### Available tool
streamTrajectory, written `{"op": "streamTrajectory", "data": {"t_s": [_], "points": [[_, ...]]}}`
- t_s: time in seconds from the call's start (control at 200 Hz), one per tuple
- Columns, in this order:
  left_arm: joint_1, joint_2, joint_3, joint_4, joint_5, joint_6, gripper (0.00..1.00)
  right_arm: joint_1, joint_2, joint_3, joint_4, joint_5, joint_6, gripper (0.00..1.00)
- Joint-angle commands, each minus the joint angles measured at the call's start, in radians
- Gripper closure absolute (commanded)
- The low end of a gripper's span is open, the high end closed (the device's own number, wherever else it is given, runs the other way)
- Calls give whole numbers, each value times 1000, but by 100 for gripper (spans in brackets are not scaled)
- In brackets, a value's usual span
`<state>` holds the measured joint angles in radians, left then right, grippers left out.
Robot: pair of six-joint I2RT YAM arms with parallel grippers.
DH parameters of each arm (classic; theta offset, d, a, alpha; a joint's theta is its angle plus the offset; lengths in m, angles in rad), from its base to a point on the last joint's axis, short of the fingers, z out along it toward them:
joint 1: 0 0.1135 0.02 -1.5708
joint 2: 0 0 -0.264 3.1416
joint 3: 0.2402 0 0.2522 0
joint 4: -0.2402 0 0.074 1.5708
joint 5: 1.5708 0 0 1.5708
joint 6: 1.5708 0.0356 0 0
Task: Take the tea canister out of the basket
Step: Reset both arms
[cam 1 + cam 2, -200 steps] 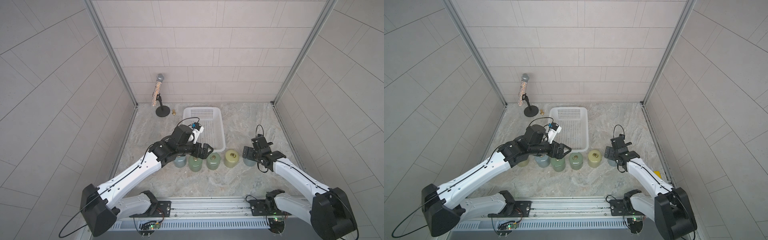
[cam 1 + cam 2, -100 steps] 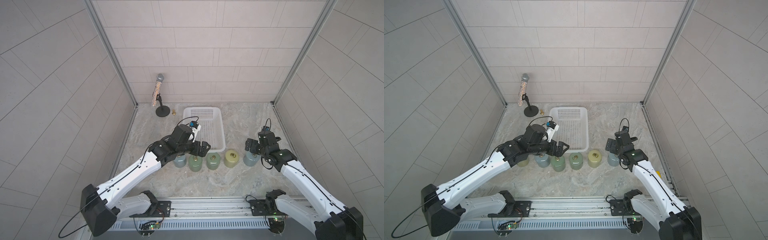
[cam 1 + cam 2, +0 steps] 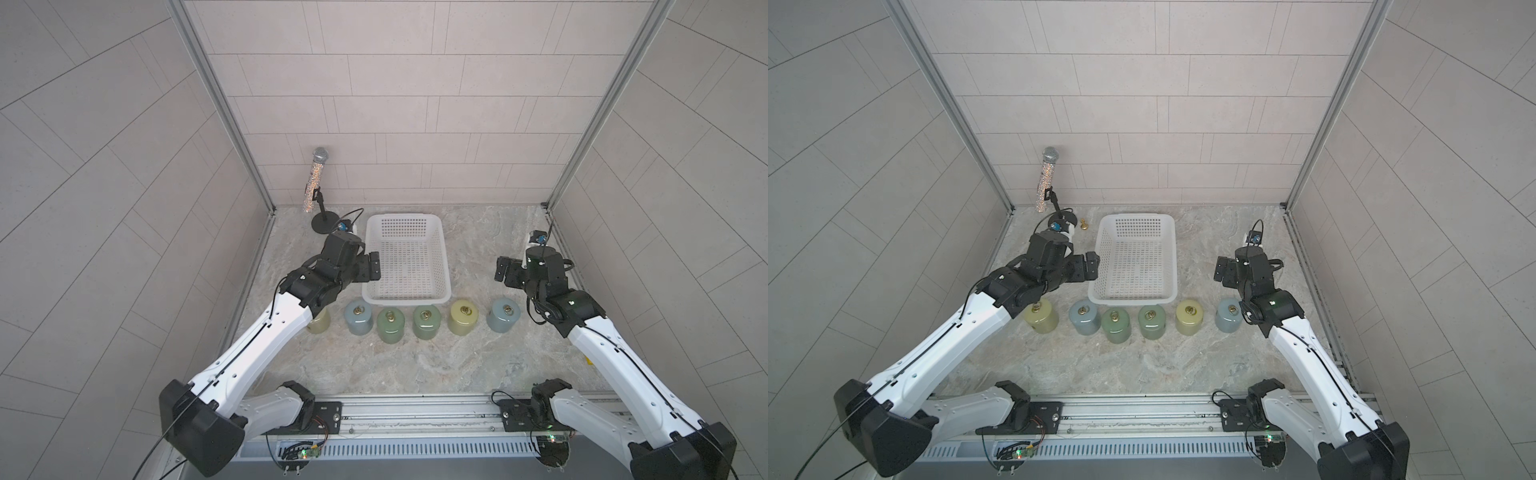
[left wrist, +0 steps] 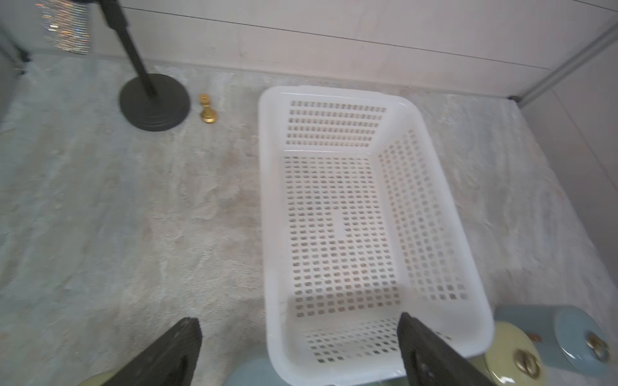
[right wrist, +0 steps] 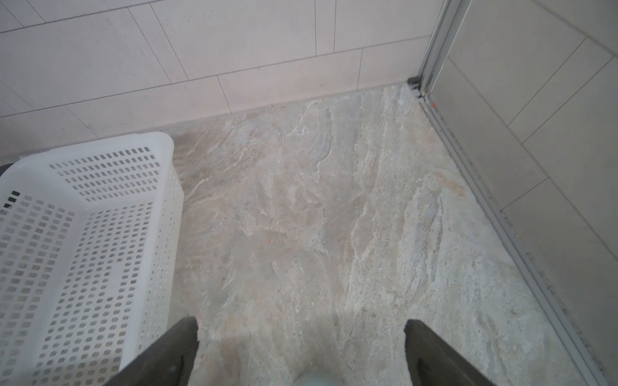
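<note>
Just nearer than the right claw (image 3: 505,271), the blue-grey tea canister (image 3: 503,316) stands upright on the table (image 3: 415,365). It is outside the basket (image 3: 406,297), off its near right corner and clear of the claw. That claw is spread wide and grips nothing. In the right wrist view its dark fingers (image 5: 180,351) frame bare table, with the basket's right wall beside them.

The canister ends a row. Five other canisters (image 3: 426,323) stand to its left along the basket's near rim, all upright with ring-topped lids: yellow, green, green, blue-grey and yellow. The leftmost one is partly covered by the left arm in a top view. The basket holds nothing — its perforated floor shows bare in both top views and in the left wrist view.

Beside the basket's left rim hangs the left claw (image 3: 374,267), also spread wide and empty. The left wrist view shows one finger over the basket's near rim and the other over the table outside it. Both arms reach from the near rail with forearms angled inward.

At the far left stands a microphone (image 3: 316,178) on a round-based stand, with a small gold pawn (image 3: 1084,225) beside the base.
</note>
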<state>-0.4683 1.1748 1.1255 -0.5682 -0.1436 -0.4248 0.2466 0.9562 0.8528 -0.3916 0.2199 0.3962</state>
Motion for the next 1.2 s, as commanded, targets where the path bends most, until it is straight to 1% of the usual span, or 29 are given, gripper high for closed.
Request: {"op": "streamTrajectory", "data": {"t_s": [0.0, 0.095, 0.16, 0.245, 0.28, 0.37, 0.42, 0.435, 0.495, 0.605, 0.705, 0.785, 0.835, 0.906, 0.956, 1.051, 1.096, 1.136, 1.196], "points": [[74, -6, -28, 3, -135, 22, 0, -7, 4, -42, 99, 122, -79, 0], [120, -27, -109, 84, -262, 55, 0, -16, 20, -85, 169, 199, -104, 0], [163, -34, -160, 137, -309, 82, 0, -24, 38, -127, 240, 242, -131, 0], [229, -22, -200, 177, -377, 78, 0, -41, 67, -162, 301, 300, -135, 0], [260, -11, -216, 199, -384, 78, 0, -51, 82, -176, 328, 308, -138, 0], [340, 31, -248, 264, -347, 95, 0, -79, 126, -210, 405, 304, -143, 0], [373, 54, -266, 306, -346, 100, 0, -89, 150, -222, 470, 302, -156, 0], [381, 61, -272, 322, -349, 106, 0, -92, 158, -253, 492, 301, -162, 0], [409, 83, -299, 388, -359, 133, 0, -106, 189, -286, 580, 292, -184, 0], [429, 126, -361, 546, -368, 187, 0, -150, 264, -310, 703, 237, -203, 0], [433, 170, -416, 699, -377, 227, 0, -179, 340, -311, 771, 204, -212, 0], [433, 205, -441, 771, -369, 253, 0, -201, 393, -317, 815, 157, -229, 0], [435, 223, -460, 823, -362, 270, 0, -211, 424, -336, 875, 140, -239, 0], [443, 245, -496, 910, -323, 252, 0, -214, 466, -378, 1011, 134, -266, 0], [444, 259, -506, 925, -281, 275, 0, -221, 495, -402, 1087, 100, -258, 0], [444, 294, -577, 1059, -278, 269, 0, -223, 548, -429, 1183, 32, -284, 0], [444, 299, -613, 1126, -268, 272, 0, -222, 564, -439, 1217, 27, -284, 0], [444, 302, -634, 1176, -257, 278, 0, -222, 560, -441, 1210, 25, -281, 0], [444, 300, -638, 1181, -233, 288, 0, -224, 563, -443, 1219, 8, -286, 0]]}}
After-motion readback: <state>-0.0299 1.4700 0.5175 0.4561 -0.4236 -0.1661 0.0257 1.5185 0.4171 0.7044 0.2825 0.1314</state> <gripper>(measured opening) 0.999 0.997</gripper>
